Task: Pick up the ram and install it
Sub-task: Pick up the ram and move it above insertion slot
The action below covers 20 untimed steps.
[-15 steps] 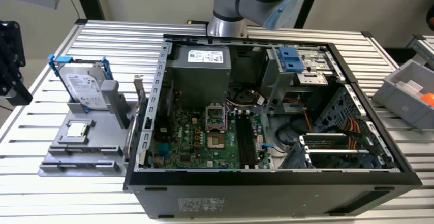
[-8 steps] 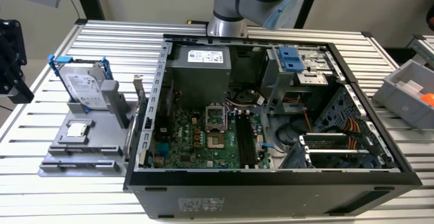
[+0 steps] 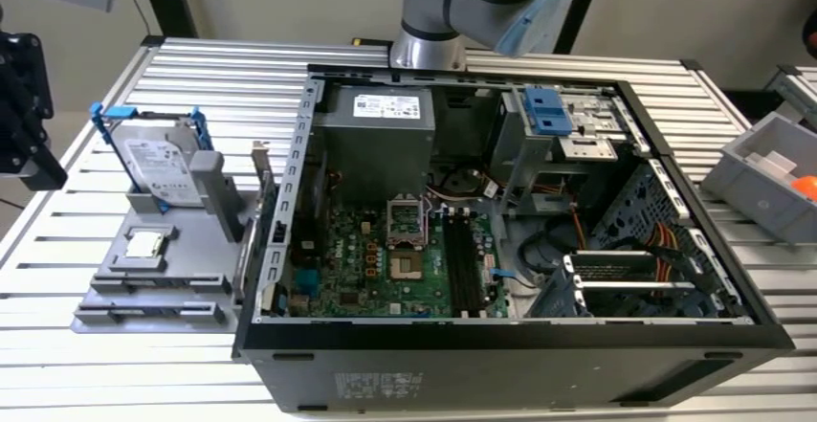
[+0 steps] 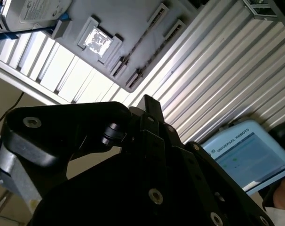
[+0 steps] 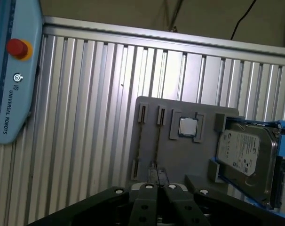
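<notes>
Ram on edge in a slot of the grey tray, beneath the pincer.
The pincer hangs over the slot's near end, fingers drawn narrow and holding nothing. The processor chip sits just past the ram, with the hard drive farther out on the same tray.

black claw up close, grey holder with square chip, ribbed metal table, blue tablet

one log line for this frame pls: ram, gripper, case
ram: edge-on in grey fixture slot beside processor chip, not picked | gripper: over fixture, in line with ram | PC case: open
</notes>
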### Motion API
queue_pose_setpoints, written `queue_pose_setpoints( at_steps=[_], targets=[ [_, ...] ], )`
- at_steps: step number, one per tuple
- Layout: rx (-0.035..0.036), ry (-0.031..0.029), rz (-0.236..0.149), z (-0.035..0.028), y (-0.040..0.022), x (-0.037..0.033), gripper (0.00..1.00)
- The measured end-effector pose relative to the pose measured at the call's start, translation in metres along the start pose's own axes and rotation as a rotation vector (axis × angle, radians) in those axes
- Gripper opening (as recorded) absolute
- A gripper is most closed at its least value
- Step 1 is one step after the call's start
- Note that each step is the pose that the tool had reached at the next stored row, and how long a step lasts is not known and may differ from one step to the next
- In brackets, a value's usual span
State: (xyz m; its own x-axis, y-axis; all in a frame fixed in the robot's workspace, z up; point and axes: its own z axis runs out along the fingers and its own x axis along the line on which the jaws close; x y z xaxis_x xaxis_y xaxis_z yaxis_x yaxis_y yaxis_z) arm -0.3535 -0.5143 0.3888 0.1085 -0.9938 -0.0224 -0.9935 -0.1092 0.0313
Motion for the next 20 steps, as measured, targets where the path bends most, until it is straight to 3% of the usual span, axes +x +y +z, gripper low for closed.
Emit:
queue_pose_setpoints(
  at_steps=[5,20],
  targets=[
    [0.0018,-0.0142,-0.001,0.0002,-0.0001,-0.0006,0.00],
    [0.0025,-0.0156,0.023,0.0002,-0.0003,-0.0022,0.00]
  ],
)
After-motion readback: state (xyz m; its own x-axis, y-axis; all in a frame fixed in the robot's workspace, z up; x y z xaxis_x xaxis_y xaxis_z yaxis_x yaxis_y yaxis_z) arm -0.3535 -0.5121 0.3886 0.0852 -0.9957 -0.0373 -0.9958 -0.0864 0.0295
